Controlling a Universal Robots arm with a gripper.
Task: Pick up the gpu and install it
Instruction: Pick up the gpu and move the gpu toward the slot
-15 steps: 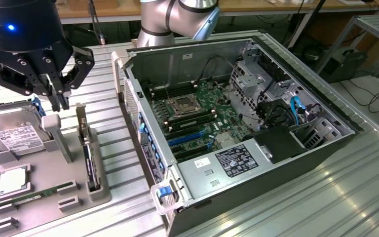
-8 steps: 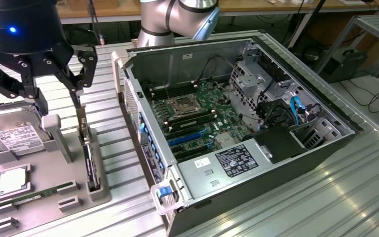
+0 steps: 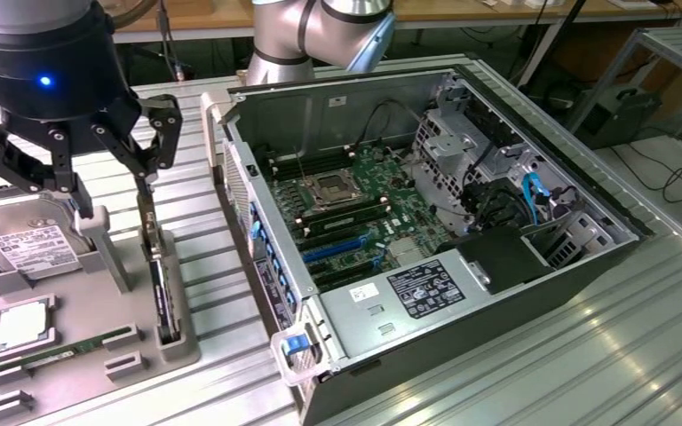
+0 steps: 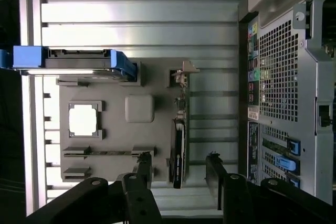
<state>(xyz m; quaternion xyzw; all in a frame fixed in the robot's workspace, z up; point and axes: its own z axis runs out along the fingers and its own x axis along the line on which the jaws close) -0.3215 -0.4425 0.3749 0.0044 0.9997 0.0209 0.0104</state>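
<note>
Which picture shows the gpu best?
The wrist view. It looks straight down on the gpu and shows its whole length, silver bracket included, standing on edge between the fingers of the open gripper. The exterior view shows it only as a thin dark card upright in the gray holder.

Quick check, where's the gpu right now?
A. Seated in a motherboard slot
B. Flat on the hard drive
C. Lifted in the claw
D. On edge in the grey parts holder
D: the gpu stands on edge in the grey parts holder, with the open claw straddling it.
</note>
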